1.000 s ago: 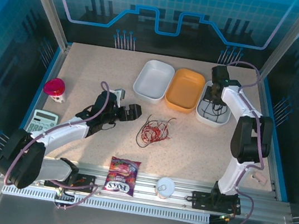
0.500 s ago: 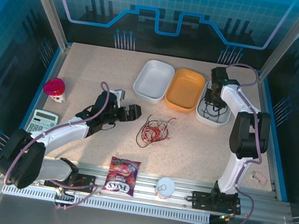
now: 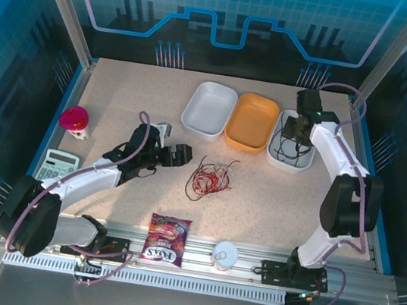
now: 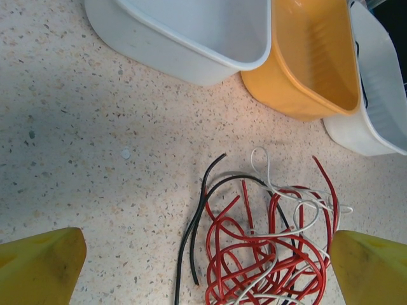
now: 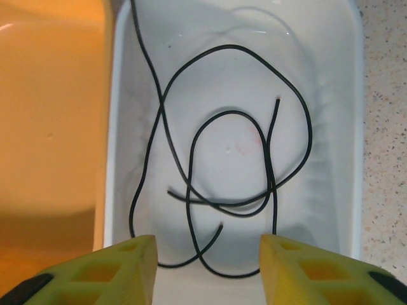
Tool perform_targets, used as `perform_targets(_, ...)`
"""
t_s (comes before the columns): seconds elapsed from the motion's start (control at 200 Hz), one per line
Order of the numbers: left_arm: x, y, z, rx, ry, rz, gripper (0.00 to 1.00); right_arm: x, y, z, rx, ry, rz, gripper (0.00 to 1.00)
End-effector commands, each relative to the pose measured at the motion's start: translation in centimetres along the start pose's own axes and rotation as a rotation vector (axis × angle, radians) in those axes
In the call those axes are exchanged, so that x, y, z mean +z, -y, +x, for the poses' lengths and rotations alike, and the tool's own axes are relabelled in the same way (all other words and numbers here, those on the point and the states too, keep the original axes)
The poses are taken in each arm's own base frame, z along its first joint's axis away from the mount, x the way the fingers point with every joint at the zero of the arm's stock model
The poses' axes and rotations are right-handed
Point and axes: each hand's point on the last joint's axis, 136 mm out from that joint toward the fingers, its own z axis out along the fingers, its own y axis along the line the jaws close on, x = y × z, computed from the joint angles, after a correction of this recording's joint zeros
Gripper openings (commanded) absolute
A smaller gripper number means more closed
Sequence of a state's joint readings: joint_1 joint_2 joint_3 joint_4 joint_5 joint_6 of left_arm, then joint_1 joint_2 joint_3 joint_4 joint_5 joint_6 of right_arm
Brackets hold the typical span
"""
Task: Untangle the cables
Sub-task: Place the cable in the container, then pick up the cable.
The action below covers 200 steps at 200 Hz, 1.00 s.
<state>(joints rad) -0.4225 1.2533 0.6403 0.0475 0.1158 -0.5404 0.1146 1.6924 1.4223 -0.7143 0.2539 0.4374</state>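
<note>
A tangle of red, black and whitish cables (image 3: 209, 178) lies on the table's middle. In the left wrist view this tangle (image 4: 267, 254) rests between and just ahead of my left gripper's (image 4: 203, 273) wide-open yellow fingers (image 4: 38, 267), untouched. From above, the left gripper (image 3: 180, 154) sits just left of the tangle. Loose black cables (image 5: 222, 178) lie looped in the right-hand white tray (image 5: 331, 127). My right gripper (image 5: 208, 267) hovers over that tray (image 3: 285, 167), open, nothing between its fingers. Seen from above, the right gripper (image 3: 297, 128) is over the tray's far half.
An orange tray (image 3: 252, 121) and another white tray (image 3: 210, 109) stand left of the cable tray. A snack bag (image 3: 166, 239) and a white cup (image 3: 225, 255) lie at the near edge. A calculator (image 3: 58, 165) and a red object (image 3: 75, 119) sit at the left.
My right gripper's jaws have opened over the right white tray, and that arm has swung slightly right. The left arm and the tangle have not moved.
</note>
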Motion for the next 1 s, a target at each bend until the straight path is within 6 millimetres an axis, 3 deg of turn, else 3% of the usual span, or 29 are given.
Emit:
perform_targets(0.0, -0.7, 2.4, -1.1, 0.068, -0.005, 0.058, 0.99, -2.3, -0.3, 0.3, 0.042, 0.037, -0.085, 0.52)
perform_targets(0.25, -0.1, 3.9, 0.5, 0.225, -0.117, -0.033, 0.99, -5.7, -2.2, 3.7, 0.066, 0.083, -0.275, 0.73)
perform_targets(0.3, 0.3, 3.8, 0.9, 0.231, -0.149, -0.06, 0.99, -6.1, -2.7, 4.8, 0.068, 0.076, -0.303, 0.83)
perform_targets(0.32, 0.5, 3.7, 1.1, 0.229, -0.162, -0.073, 0.99, -6.2, -2.9, 5.2, 0.069, 0.073, -0.309, 0.97)
perform_targets(0.335, 0.7, 3.7, 1.2, 0.228, -0.17, -0.081, 0.99, -6.2, -3.0, 5.5, 0.068, 0.071, -0.313, 1.0)
perform_targets(0.645, 4.5, 1.1, 1.6, 0.234, -0.279, -0.248, 0.85, -6.3, -5.6, 11.4, 0.017, 0.023, -0.302, 1.0)
perform_targets(0.996, 9.8, 1.6, 0.5, 0.287, -0.309, -0.263, 0.56, -6.7, -6.5, 12.6, 0.012, 0.05, -0.265, 1.0)
